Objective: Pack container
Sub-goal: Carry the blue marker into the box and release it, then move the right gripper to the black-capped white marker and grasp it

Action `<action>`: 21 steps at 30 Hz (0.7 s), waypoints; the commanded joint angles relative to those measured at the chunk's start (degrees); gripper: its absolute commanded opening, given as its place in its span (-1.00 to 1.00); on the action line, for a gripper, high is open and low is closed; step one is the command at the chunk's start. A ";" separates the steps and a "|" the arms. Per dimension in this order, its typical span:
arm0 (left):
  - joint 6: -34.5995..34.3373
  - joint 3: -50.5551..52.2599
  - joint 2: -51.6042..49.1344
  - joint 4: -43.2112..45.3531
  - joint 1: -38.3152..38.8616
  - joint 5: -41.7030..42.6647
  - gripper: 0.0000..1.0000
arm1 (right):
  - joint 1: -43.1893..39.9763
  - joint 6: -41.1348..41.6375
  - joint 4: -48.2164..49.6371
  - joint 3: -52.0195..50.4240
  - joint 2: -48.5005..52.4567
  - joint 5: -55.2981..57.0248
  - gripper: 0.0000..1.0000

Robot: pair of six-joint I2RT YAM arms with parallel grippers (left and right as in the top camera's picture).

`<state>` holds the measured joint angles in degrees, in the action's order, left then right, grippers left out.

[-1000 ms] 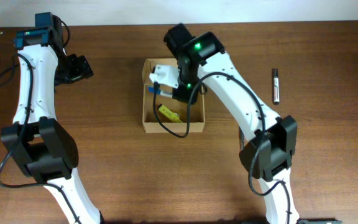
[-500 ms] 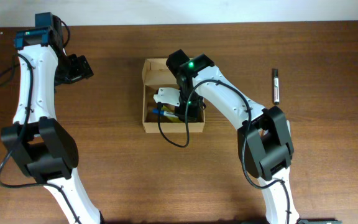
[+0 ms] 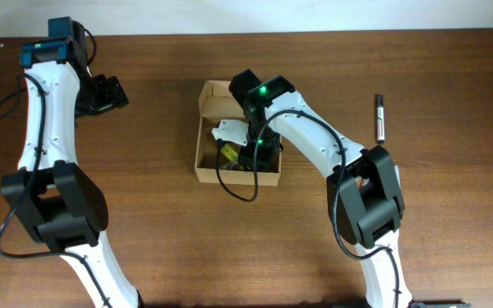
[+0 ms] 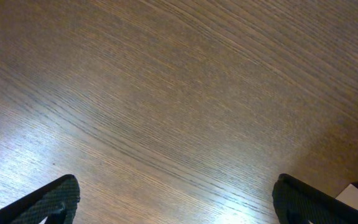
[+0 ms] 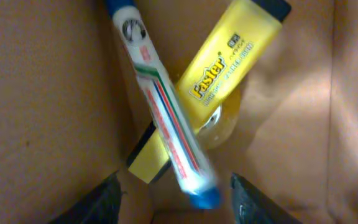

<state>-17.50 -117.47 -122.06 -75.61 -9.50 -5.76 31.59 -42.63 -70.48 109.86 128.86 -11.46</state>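
The container (image 3: 198,141) is a tan cardboard box at the table's middle, its lid flap folded back at the far side. My right gripper (image 3: 245,154) reaches down inside it, jaws open. In the right wrist view a white marker with blue ends (image 5: 161,109) lies across a yellow highlighter (image 5: 232,53) on the box floor (image 5: 48,93). The marker's near end is blurred and sits between my right gripper's (image 5: 178,200) fingers (image 5: 104,200), touching neither. My left gripper (image 3: 109,92) hangs open over bare wood at the far left, nothing between its fingers (image 4: 50,200).
A black marker (image 3: 380,118) lies on the table to the right of the box, beyond the right arm. A yellow patch of the highlighter (image 3: 227,152) shows in the box beside the right wrist. The right arm's cable loops over the box's near wall.
My right gripper dropped from the box's far edge down into the box, then opened and let go of the white and blue marker. The left arm stayed still.
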 commanded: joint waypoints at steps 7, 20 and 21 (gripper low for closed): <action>0.66 0.22 0.11 0.00 0.07 0.42 0.99 | -3.06 21.27 -2.12 16.76 -12.37 16.26 0.21; 0.66 0.22 0.11 0.00 0.07 0.42 1.00 | -33.40 39.34 0.66 10.93 -18.27 7.96 0.02; 0.66 0.22 0.11 0.00 0.07 0.44 1.00 | -34.99 39.95 1.88 8.94 -18.16 6.91 0.03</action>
<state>-17.50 -117.47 -122.06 -75.61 -9.50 -5.76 0.69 -6.55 -69.60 123.79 108.38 0.91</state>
